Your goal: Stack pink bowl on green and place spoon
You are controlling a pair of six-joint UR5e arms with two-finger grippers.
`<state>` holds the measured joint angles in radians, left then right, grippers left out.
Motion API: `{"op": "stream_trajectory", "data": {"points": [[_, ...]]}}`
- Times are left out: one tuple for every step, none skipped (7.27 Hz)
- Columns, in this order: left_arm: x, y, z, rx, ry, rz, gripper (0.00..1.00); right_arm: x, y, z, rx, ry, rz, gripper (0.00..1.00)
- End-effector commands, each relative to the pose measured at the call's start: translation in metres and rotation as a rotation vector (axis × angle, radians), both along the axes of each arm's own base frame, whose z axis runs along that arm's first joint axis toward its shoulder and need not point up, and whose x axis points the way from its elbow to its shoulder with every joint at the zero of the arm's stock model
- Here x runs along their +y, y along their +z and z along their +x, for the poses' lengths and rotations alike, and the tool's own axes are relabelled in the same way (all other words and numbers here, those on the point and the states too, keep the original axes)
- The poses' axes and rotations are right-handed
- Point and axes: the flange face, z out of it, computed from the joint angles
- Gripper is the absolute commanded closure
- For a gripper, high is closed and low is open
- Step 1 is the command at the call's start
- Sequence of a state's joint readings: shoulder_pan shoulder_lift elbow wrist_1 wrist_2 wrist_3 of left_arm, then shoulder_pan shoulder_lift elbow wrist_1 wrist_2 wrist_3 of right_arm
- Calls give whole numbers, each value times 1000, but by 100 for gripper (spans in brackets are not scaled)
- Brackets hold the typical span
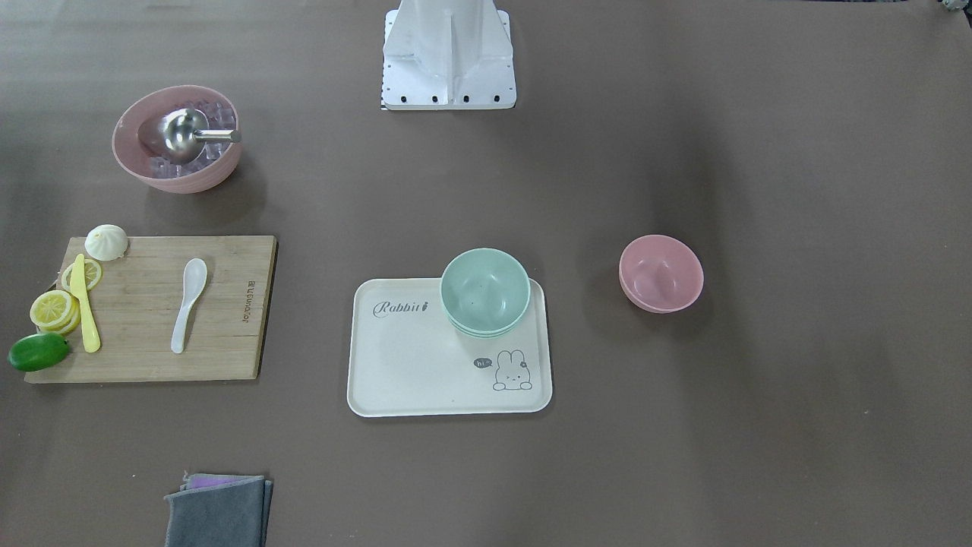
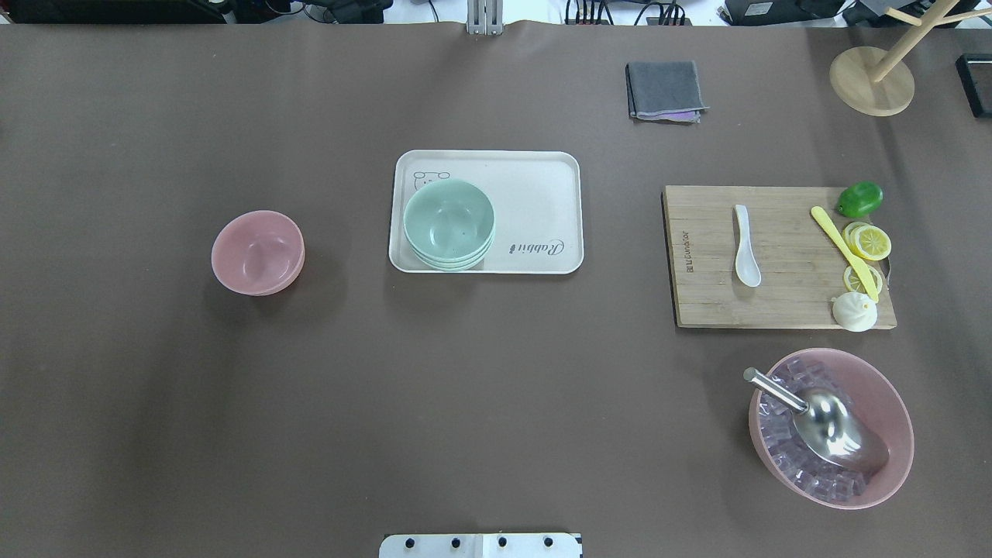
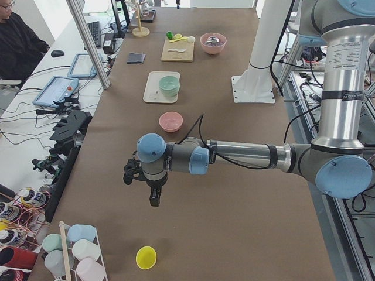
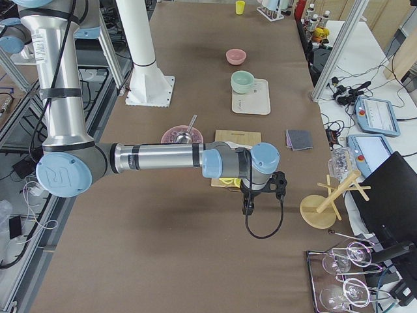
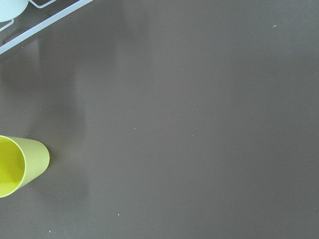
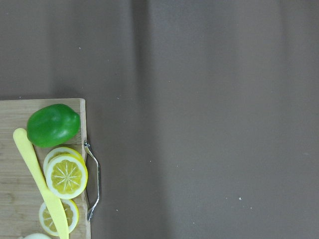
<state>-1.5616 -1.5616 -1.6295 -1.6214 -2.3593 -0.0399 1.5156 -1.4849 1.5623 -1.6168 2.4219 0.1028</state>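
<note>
A small pink bowl (image 2: 257, 253) stands empty on the brown table, left of a white tray (image 2: 535, 194). A stack of green bowls (image 2: 449, 225) sits on the tray's near left corner. A white spoon (image 2: 746, 246) lies on a wooden cutting board (image 2: 783, 302) at the right. The left gripper (image 3: 153, 199) hangs over the table's left end, far from the pink bowl (image 3: 171, 121). The right gripper (image 4: 246, 207) hangs beyond the board's outer end. Both show only in the side views, so I cannot tell whether they are open or shut.
A large pink bowl (image 2: 891, 418) holds ice cubes and a metal scoop (image 2: 833, 430). On the board lie a lime (image 2: 859, 199), lemon slices (image 2: 869, 242), a yellow knife (image 2: 841, 246) and a bun (image 2: 854, 311). A grey cloth (image 2: 665, 90) lies far back. A yellow cup (image 5: 15, 167) stands near the left gripper.
</note>
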Motion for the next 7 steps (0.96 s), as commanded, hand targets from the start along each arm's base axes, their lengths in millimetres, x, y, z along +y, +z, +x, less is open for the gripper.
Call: {"op": "stream_trajectory", "data": {"points": [[0,-2,0,0,0,6,2,-1,-1,0,0,0,2,0],[-1,-4,0,2,0,7,2,0,-1,0,-2,0,1,0],[-1,-4,0,2,-1,6,2,0,-1,0,-2,0,1,0],[-1,-5,0,0,0,9,2,0,-1,0,-2,0,1,0],[-5,-9,1,0,2,15,2,1,0,0,-2,0,-1,0],[-5,-10,1,0,2,16,2,0,-1,0,-2,0,1,0],[-8,-12,1,-1,3,18,2,0,-1,0,-2,0,2,0]]}}
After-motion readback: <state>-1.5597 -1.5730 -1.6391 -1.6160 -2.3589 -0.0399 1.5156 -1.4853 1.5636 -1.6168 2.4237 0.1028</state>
